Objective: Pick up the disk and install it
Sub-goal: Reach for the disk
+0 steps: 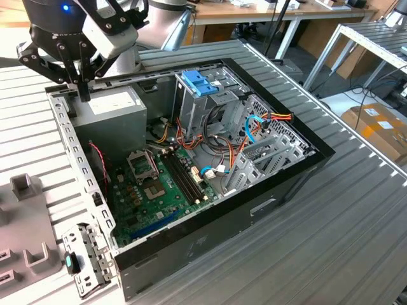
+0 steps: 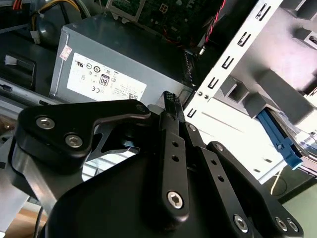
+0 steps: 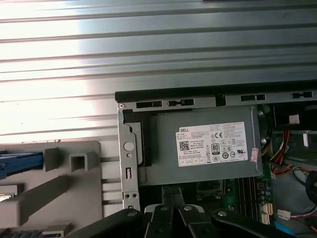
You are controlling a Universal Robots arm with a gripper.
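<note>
Fingers [image 2: 171,119] together (empty); disk [image 2: 280,141] edge toward case [image 3: 208,92]

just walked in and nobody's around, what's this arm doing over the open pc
The robot arm's hand hangs shut and empty above a corner of the open computer case, by the grey power supply. The disk, in its light-blue carrier, lies on a grey holder outside the case, not yet picked up.
</note>
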